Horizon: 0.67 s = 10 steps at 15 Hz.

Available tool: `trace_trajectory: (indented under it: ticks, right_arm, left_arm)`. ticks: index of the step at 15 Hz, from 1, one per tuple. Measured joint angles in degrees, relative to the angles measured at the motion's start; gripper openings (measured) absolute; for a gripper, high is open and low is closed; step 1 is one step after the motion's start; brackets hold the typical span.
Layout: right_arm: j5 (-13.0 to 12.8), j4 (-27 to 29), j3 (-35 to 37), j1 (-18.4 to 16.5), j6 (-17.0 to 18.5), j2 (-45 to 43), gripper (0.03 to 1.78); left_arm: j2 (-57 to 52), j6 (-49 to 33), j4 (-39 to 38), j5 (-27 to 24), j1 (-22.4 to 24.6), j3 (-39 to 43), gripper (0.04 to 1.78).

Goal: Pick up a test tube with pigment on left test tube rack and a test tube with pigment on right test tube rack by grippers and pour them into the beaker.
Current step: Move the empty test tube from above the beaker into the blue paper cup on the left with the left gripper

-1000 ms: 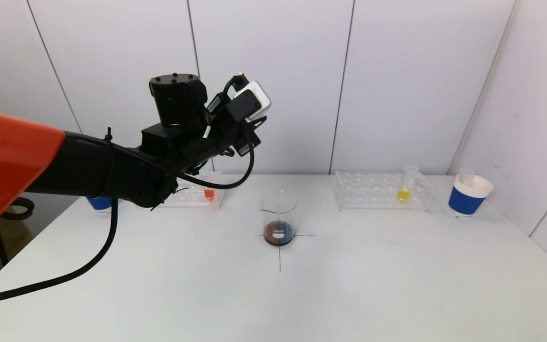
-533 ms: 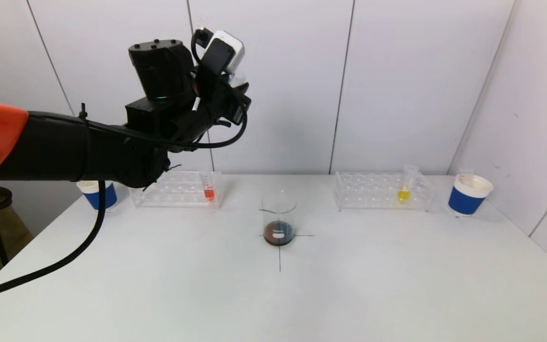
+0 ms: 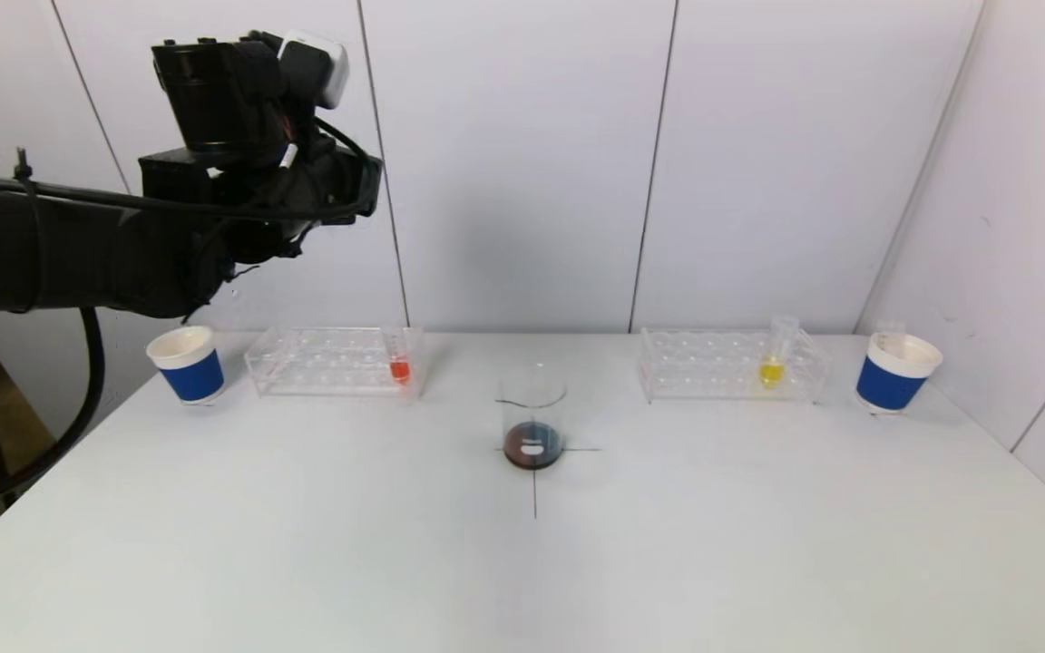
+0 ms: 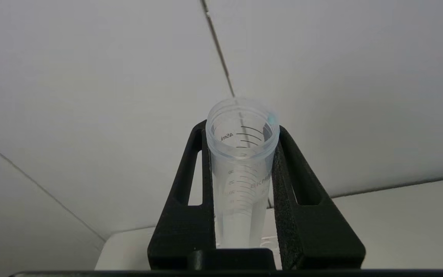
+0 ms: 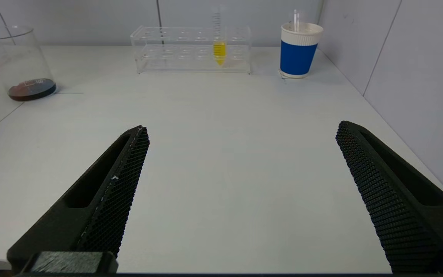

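My left gripper [image 3: 355, 186] is raised high above the table's back left, over the left rack [image 3: 323, 363]. In the left wrist view it [image 4: 241, 130] is shut on a clear, empty graduated test tube [image 4: 240, 165]. A tube with red pigment [image 3: 399, 363] stands in the left rack. A tube with yellow pigment [image 3: 772, 363] stands in the right rack [image 3: 713, 367]. The glass beaker [image 3: 532, 417] sits mid-table with dark liquid in its bottom. My right gripper [image 5: 242, 127] is open and empty, well above the table's near right, outside the head view.
A blue-and-white paper cup [image 3: 189, 365] stands left of the left rack. Another cup [image 3: 894, 372] stands right of the right rack. White wall panels close the back and right side. A black cross is marked under the beaker.
My left arm has swung up and to the left, away from the beaker, still holding the tube. Nothing on the table has moved.
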Motion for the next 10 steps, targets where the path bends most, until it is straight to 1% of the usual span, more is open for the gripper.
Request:
trace_trajectory:
  ticks: [2,4,7,10]
  right_arm:
    - [0.0,0.0,0.0,0.0,0.0,0.0,1.77]
    - [0.0,0.0,0.0,0.0,0.0,0.0,1.77]
    - [0.0,0.0,0.0,0.0,0.0,0.0,1.77]
    - [0.0,0.0,0.0,0.0,0.0,0.0,1.77]
  left_arm:
    - [-1.0,-1.1,0.1,3.0,2.4,0.1,0.45]
    - [-1.7,-2.8,0.4,4.9,5.3,0.1,0.45]
    - [-2.3,-4.7,0.8,5.9,10.3,0.6,0.45]
    - [-1.8,-8.4,0.1,5.5,16.1,2.1,0.45]
